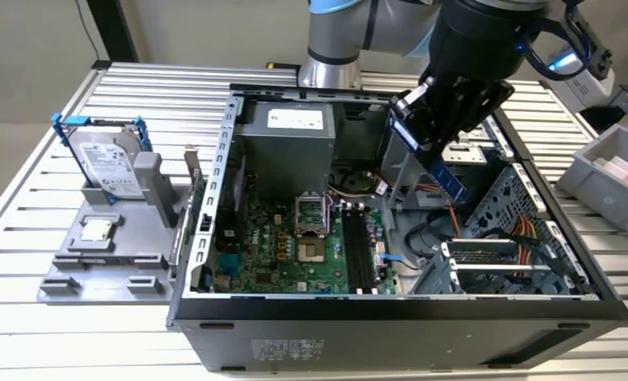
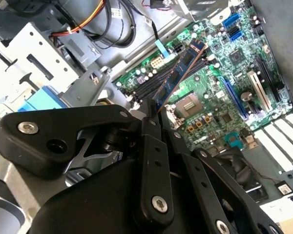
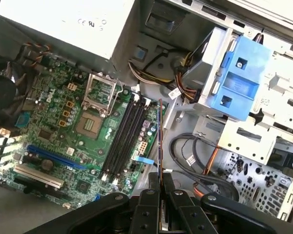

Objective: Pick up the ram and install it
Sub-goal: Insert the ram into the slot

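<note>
My gripper (image 1: pixel 437 131) hangs over the open computer case (image 1: pixel 398 305), shut on the ram (image 1: pixel 441 171). The ram is a thin blue-green stick that slants down from the fingers, above the cables and the drive cage side of the case. In the second wrist view the ram (image 2: pixel 178 73) reaches out from the gripper (image 2: pixel 151 117) over the green motherboard (image 2: pixel 210 92). The first wrist view shows the ram (image 3: pixel 159 139) edge-on from the gripper (image 3: pixel 160 179), just beside the long black slots (image 3: pixel 124 134). These slots (image 1: pixel 358 250) lie below the ram and toward the exterior view's left, with nothing in them.
A silver hard drive in a blue frame (image 1: pixel 107 163) stands on a grey fixture (image 1: pixel 102 262) at the exterior view's left. A grey bin (image 1: pixel 610 171) sits at the right. Inside the case are the power supply (image 1: pixel 287 135), CPU socket (image 1: pixel 308 218), cables (image 1: pixel 441 230) and a metal drive cage (image 1: pixel 499 266).
</note>
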Tool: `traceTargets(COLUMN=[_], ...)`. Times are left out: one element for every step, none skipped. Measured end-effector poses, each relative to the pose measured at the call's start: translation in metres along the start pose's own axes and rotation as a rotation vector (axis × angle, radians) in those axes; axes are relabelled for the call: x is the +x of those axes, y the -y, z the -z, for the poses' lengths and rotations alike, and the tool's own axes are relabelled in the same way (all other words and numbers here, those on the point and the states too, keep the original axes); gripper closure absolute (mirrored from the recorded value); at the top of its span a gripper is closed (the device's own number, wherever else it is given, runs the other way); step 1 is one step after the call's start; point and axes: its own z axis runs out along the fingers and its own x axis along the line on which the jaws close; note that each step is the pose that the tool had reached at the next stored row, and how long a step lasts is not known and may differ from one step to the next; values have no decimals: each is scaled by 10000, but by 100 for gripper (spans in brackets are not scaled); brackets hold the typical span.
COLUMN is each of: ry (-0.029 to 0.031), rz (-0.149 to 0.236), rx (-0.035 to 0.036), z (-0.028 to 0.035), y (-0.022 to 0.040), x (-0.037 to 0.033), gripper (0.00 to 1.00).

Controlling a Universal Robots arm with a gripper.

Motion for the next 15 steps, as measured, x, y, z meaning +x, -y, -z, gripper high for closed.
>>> traceTargets(ry=[3,5,8,10,13,15,17,20,22,24,26,29,32,34,36], rz=[-72,-150,-231,-306,-380,-453,-531,-607,-680,-753,-830,-907,-980,-1062,-1134], rx=[2,5,8,11,13,17,20,22,26,28,31,34,36,40,43], z=[-1,-1,-2,-2,-3,-3,-3,-4,-4,-5,-5,-5,-6,-6,-7], y=[0,0,0,0,0,0,0,0,0,0,0,0,0,0,0], x=[0,0,0,0,0,0,0,0,0,0,0,0,0,0,0], gripper=[100,100,100,100,100,100,100,100,100,100,100,100,100,100,100])
